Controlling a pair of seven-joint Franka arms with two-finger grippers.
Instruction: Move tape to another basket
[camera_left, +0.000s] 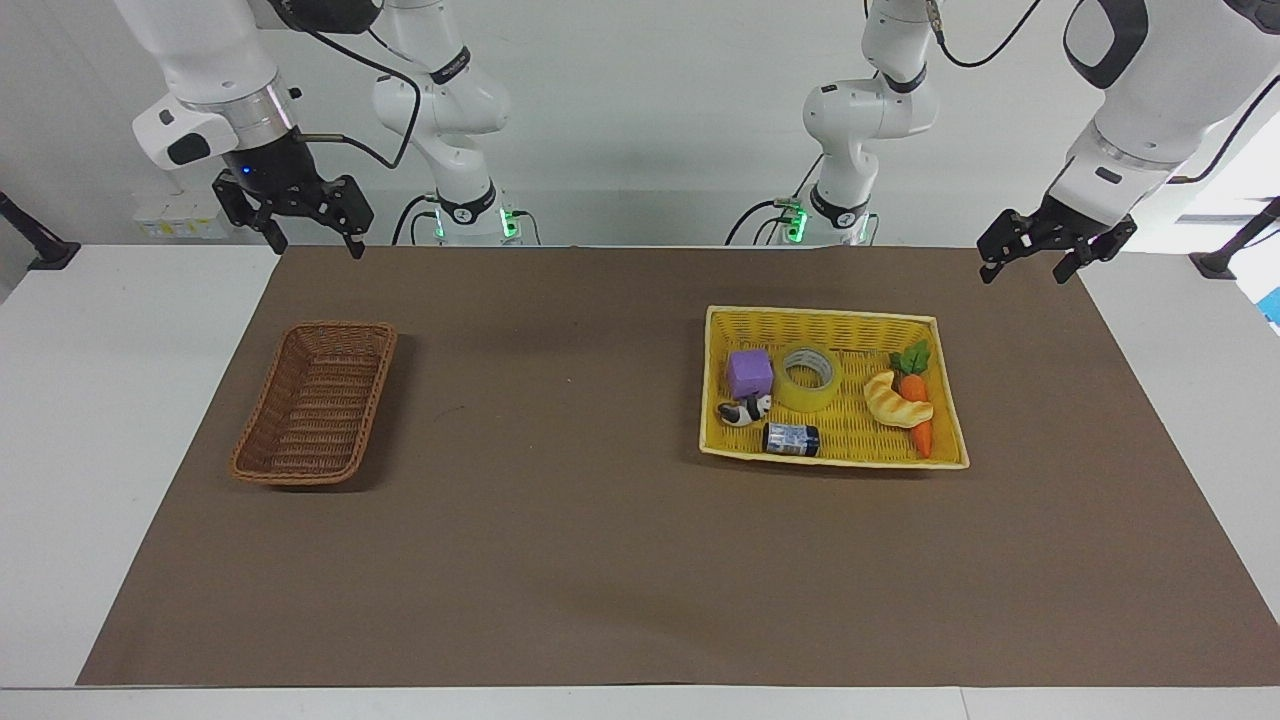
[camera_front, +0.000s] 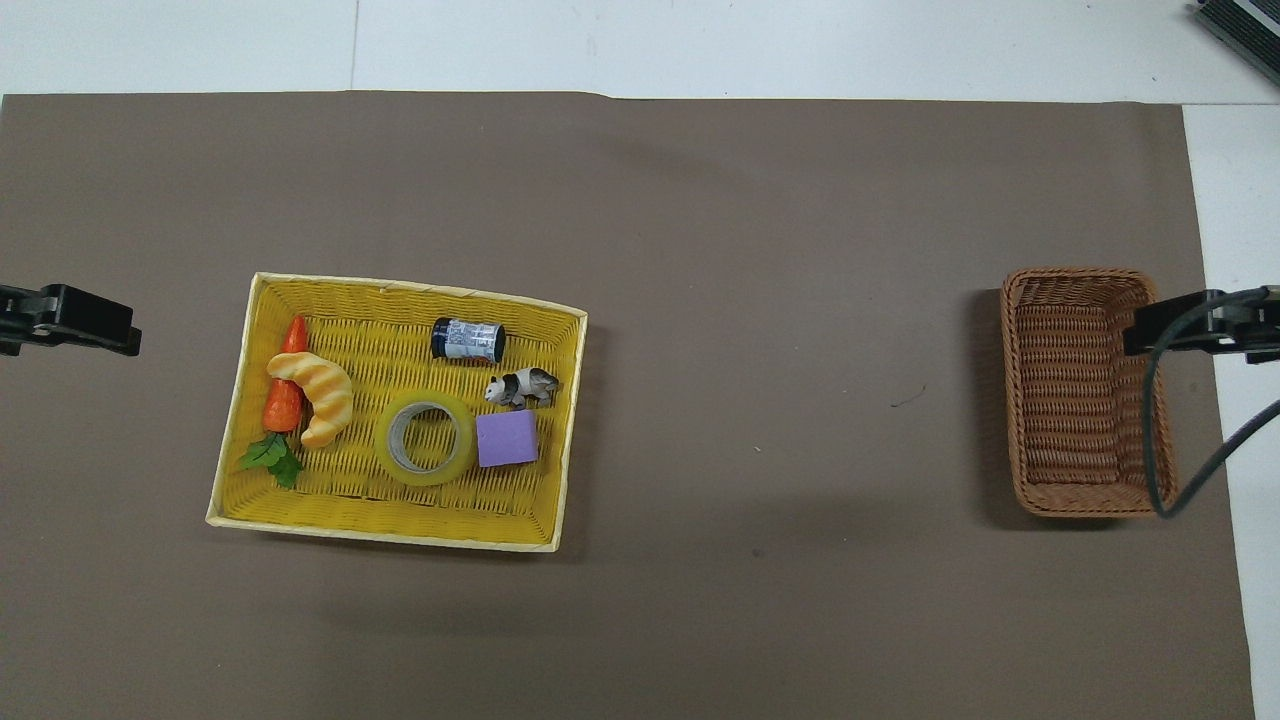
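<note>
Both pincers are held spread and empty: the left gripper (camera_left: 1036, 258) over the mat's edge, the right gripper (camera_left: 310, 235) likewise (both arms waiting). The tape (camera_left: 810, 378) is seen flat in the yellow basket (camera_left: 820, 318), beside a purple cube (camera_left: 749, 374); the brown wicker basket (camera_left: 315, 402) lies well apart.

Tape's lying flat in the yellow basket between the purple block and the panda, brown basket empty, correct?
Not quite. The tape lies flat in the yellow basket between the purple block and the croissant, not the panda, as the overhead view shows. The brown basket is empty.
</note>
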